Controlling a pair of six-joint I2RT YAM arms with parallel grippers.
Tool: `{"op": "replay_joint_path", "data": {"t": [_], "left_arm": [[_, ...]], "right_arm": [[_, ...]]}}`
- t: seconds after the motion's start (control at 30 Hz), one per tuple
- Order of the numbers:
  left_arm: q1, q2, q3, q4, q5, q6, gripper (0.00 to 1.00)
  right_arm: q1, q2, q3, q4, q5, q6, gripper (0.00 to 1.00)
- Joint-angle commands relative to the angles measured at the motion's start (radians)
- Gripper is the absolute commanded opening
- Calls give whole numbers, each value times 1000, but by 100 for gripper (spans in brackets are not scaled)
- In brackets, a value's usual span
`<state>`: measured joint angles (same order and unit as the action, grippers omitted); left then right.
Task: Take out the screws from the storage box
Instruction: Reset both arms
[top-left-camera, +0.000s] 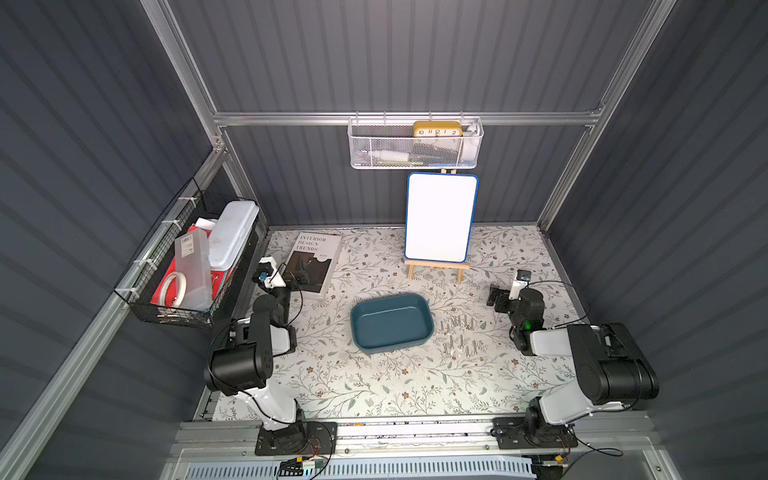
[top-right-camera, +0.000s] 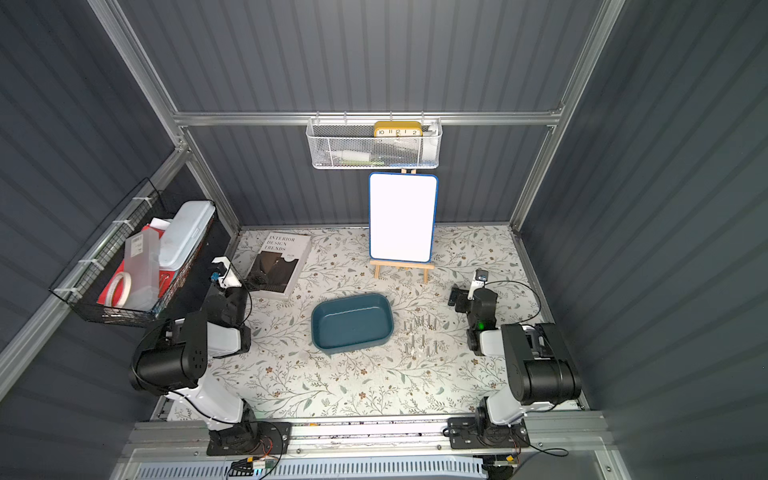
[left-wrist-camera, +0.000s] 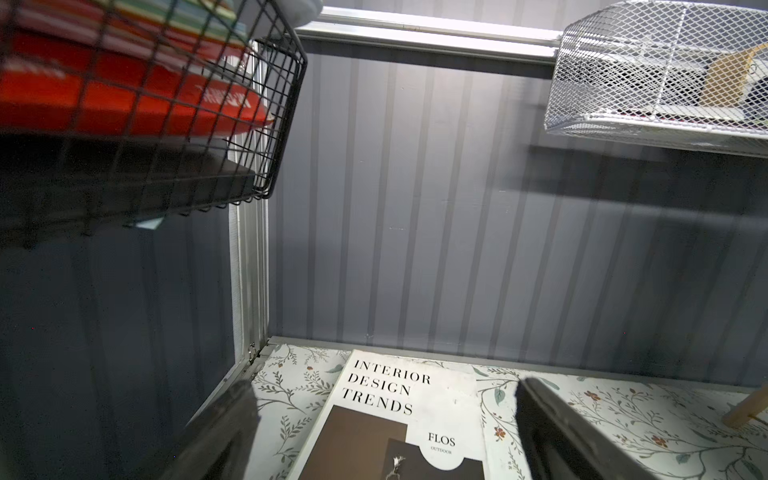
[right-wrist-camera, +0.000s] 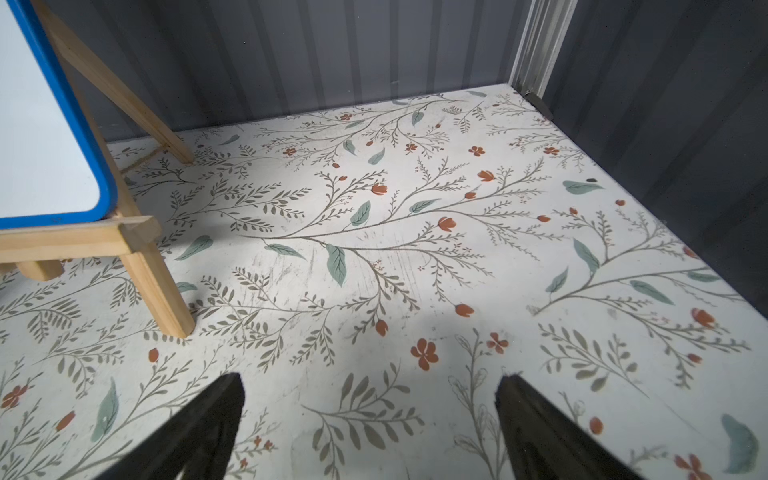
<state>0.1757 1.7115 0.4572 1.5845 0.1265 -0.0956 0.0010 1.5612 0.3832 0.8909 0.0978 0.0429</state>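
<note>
Apparently done: the teal storage box mid-worktop looks empty, with the screws loose just beside it, toward the right edge. The left gripper and right gripper gape, holding nothing. A low right gripper sweep could scatter them.

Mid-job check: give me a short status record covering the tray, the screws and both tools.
storage box: teal tray, mid-table, no screws visible inside
screws: clustered on the table just outside the tray, on the right arm's side
left tool: open, empty, pulled back, facing the book
right tool: open, empty, above bare table near the easel
task state: looks complete, nothing left in the tray
</note>
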Motion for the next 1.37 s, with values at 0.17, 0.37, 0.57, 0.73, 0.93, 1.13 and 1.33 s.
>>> {"op": "replay_joint_path", "data": {"t": [0.17, 0.37, 0.57, 0.73, 0.93, 1.13, 1.33], "left_arm": [[-5, -9, 15, 17, -8, 14, 99], [-7, -9, 15, 18, -8, 14, 99], [-6, -10, 15, 18, -8, 14, 99], [-6, -10, 15, 18, -8, 14, 99], [-7, -9, 15, 18, -8, 15, 99], [-7, -8, 15, 17, -8, 14, 99], [-7, -9, 15, 17, -8, 14, 99]], "right_arm": [[-1, -9, 6, 17, 8, 1, 99], [-1, -41, -8, 24, -46, -22, 99], [-1, -83, -4, -57, 17, 7, 99], [-1, -24, 16, -26, 30, 7, 99], [-1, -1, 2, 37, 24, 3, 99], [-1, 0, 8, 27, 21, 3, 99], [-1, -4, -6, 49, -28, -20, 99]]}}
